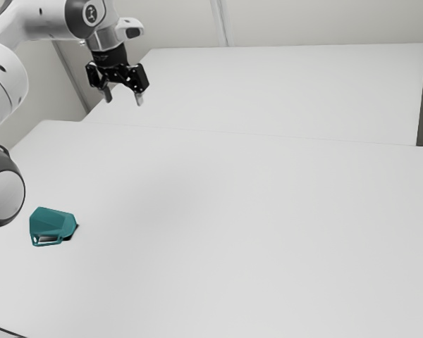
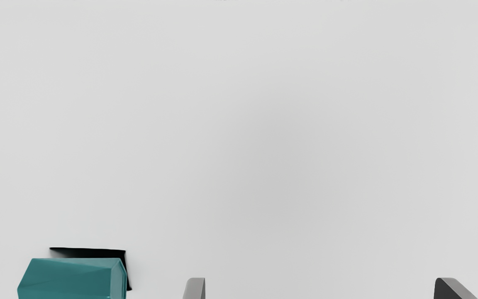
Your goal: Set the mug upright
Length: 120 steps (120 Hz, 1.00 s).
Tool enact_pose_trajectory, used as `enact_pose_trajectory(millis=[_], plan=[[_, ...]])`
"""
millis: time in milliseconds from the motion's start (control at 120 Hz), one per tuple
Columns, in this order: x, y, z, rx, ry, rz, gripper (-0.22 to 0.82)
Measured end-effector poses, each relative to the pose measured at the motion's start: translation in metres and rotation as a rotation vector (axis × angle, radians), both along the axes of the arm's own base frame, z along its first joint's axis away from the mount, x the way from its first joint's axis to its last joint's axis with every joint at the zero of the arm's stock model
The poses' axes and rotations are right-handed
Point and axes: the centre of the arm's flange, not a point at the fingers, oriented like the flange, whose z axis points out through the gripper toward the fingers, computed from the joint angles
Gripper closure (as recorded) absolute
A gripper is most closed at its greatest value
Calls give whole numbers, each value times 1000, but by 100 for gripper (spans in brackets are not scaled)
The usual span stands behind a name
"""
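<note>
Mug (image 1: pixel 51 221) | on its side | below, outside the spread jaws

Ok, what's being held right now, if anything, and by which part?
Nothing: the pincer is open above the table, and the mug lies on its side, untouched.

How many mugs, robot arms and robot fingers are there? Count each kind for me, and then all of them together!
Mug: 1 (teal, lying on its side)
Robot arm: 1
Robot fingers: 2 (standing apart)
Total: 4
</note>
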Motion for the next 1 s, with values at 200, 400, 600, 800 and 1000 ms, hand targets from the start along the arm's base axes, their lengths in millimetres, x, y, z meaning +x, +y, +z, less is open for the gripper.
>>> enact_pose_trajectory(millis=[200, 400, 600, 800, 1000], plan=[[-6, 7, 2, -6, 14, 10, 0], [-45, 64, -29, -25, 86, 82, 0], [-78, 176, -55, -90, 87, 211, 0], [-117, 234, -83, -179, 101, 228, 0], [-176, 264, -111, -263, 84, 196, 0]])
